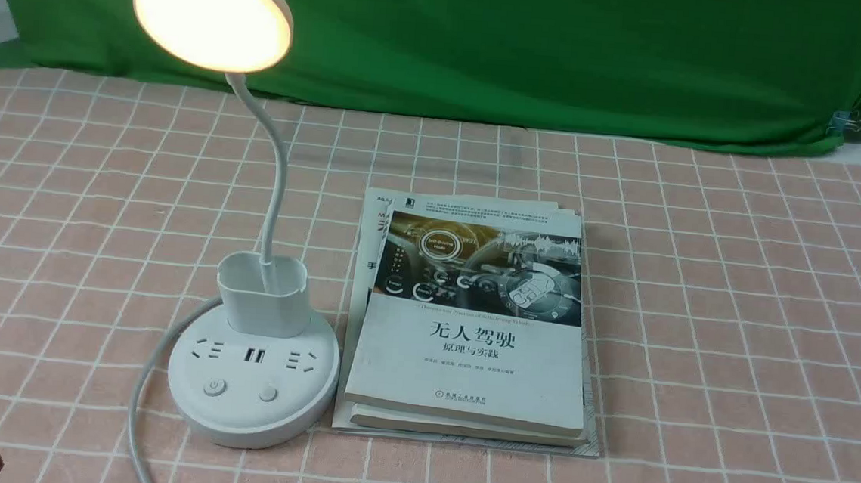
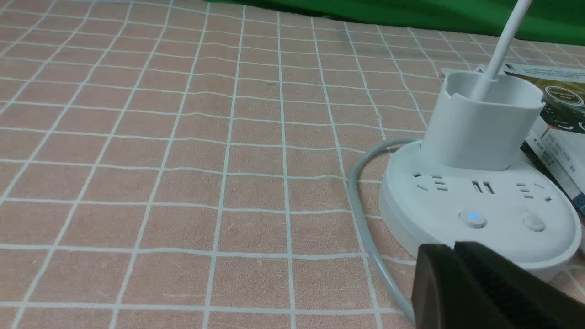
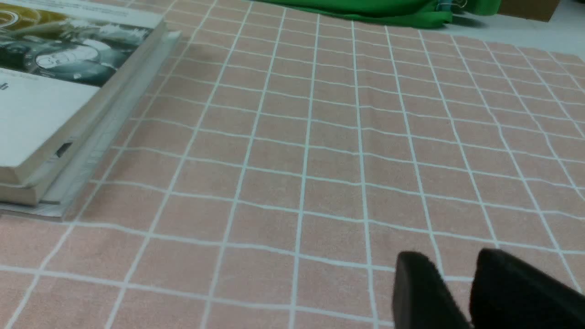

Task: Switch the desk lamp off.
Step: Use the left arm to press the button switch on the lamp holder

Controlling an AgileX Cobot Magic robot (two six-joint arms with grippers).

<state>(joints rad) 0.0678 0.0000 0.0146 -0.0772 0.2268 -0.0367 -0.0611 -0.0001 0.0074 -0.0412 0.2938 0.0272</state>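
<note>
desk lamp (image 1: 260, 298) stands left of centre on the checked tabletop (image 1: 737, 293), head (image 1: 212, 12) glowing, so not yet off. two buttons on the base's near face: one with a power mark (image 2: 472, 218), lit blue, and a plain one (image 2: 533, 222). books (image 1: 470, 328) just beside the base, cord (image 1: 145, 373) trailing off on its other side. left end effector (image 2: 450, 249) well to the left of the base, beyond the cord, fingers together, empty. right end effector (image 3: 452, 260) well apart, narrowly parted, empty. likely best: keep the left fingers together, come straight down on the lit button, press briefly, avoid cord and sockets.
</note>
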